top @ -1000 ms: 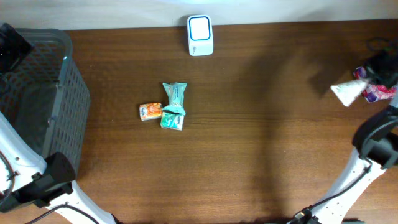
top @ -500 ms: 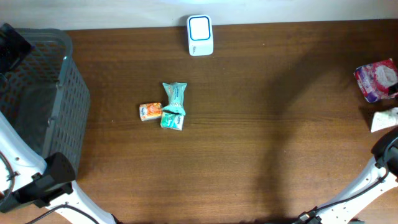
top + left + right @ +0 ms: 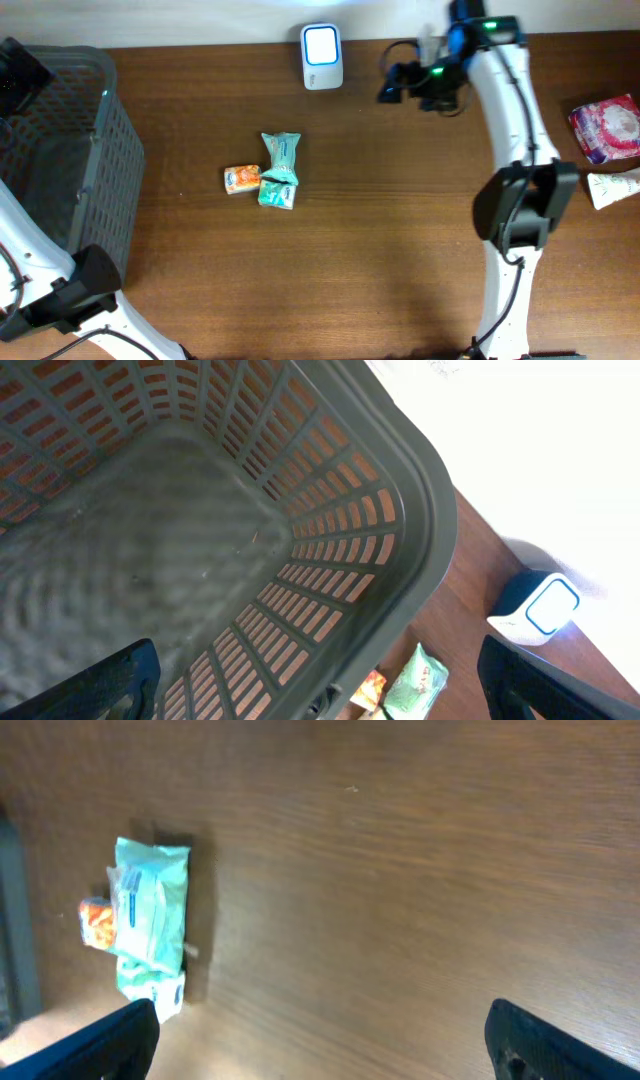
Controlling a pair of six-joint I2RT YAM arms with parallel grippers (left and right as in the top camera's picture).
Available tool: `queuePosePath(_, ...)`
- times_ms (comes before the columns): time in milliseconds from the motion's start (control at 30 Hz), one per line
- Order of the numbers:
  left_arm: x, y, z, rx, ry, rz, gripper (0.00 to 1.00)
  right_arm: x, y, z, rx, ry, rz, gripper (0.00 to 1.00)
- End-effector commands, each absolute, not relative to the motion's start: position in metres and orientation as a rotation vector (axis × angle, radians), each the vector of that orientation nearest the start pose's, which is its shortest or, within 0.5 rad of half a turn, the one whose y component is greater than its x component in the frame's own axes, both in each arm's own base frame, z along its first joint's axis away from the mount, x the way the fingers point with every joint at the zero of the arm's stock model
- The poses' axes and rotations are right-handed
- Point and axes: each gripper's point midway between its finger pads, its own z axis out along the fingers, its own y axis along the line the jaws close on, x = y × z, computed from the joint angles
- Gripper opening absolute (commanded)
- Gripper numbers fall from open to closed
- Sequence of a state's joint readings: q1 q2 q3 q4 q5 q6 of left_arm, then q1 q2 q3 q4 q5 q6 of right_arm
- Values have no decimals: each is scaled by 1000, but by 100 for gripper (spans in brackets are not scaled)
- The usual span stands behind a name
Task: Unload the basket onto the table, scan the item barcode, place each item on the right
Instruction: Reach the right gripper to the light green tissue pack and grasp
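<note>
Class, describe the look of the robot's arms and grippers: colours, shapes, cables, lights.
Left arm and right arm: white links, black joints, thin black cables; green lights near the right wrist. Left gripper and right gripper: black fingers.

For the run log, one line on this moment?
left gripper open over basket | right gripper open, empty, near scanner | packets untouched

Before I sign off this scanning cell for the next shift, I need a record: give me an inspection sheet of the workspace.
Surface: brown wooden table, no spills seen.
Job's things: white scanner at far edge; green packet, second green packet and orange packet bunched mid-table.
Clutter: pink packet and white pack at right edge; grey basket at left.
Grippers: left gripper open above basket; right gripper open, holding nothing.
Cables: thin cable along right arm.
Surroundings: white backdrop beyond table.
</note>
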State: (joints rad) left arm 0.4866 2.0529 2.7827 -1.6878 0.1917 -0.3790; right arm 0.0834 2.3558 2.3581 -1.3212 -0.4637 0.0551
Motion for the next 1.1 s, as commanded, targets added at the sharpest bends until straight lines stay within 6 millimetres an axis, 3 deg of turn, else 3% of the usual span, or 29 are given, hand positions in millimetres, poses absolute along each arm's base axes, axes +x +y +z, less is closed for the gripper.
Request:
queuePosePath(0, 388, 168, 364, -975, 2295, -199, 99, 500, 192, 107, -230, 2862, 465, 99)
queuePosePath(67, 388, 168, 364, -975, 2295, -199, 99, 497, 237, 107, -273, 2792, 269, 90)
queuePosePath(167, 388, 168, 364, -975, 2295, -199, 99, 486, 316, 106, -371, 2629, 165, 74)
queuePosePath(267, 388, 168, 364, -975, 2295, -199, 99, 469, 346, 75, -403, 2611, 164, 64)
queuePosePath(333, 388, 168, 364, -975, 2295, -199, 99, 458, 347, 53, -428, 2640, 145, 60)
queuePosePath(400, 388, 168, 364, -975, 2295, -199, 99, 459, 323, 45, -401, 2655, -4, 56)
queuePosePath(500, 388, 168, 364, -975, 2295, -199, 99, 460, 268, 43, -315, 2699, -264, 54)
queuePosePath(567, 388, 168, 364, -975, 2295, -199, 99, 457, 236, 49, -279, 2755, -335, 54)
queuePosePath(600, 388, 168, 364, -975, 2295, -199, 99, 458, 233, 55, -289, 2750, -334, 54)
queuePosePath(667, 388, 168, 364, -975, 2295, -199, 99, 464, 245, 84, -521, 2674, -317, 55)
queuePosePath(700, 388, 168, 364, -975, 2295, -199, 99, 461, 257, 87, -758, 2627, -308, 55)
queuePosePath(767, 388, 168, 364, -975, 2295, -199, 99, 455, 265, 81, -1094, 2553, -325, 70)
queuePosePath(800, 388, 168, 364, -975, 2295, -199, 99, 456, 264, 80, -1112, 2548, -329, 79)
queuePosePath(900, 388, 168, 364, -975, 2295, -199, 99, 467, 252, 81, -497, 2694, -209, 80)
queuePosePath(933, 388, 168, 364, -975, 2295, -199, 99, 471, 252, 82, -482, 2687, -191, 80)
queuePosePath(1067, 388, 168, 364, -975, 2295, -199, 99, 477, 258, 85, -1094, 2499, -308, 84)
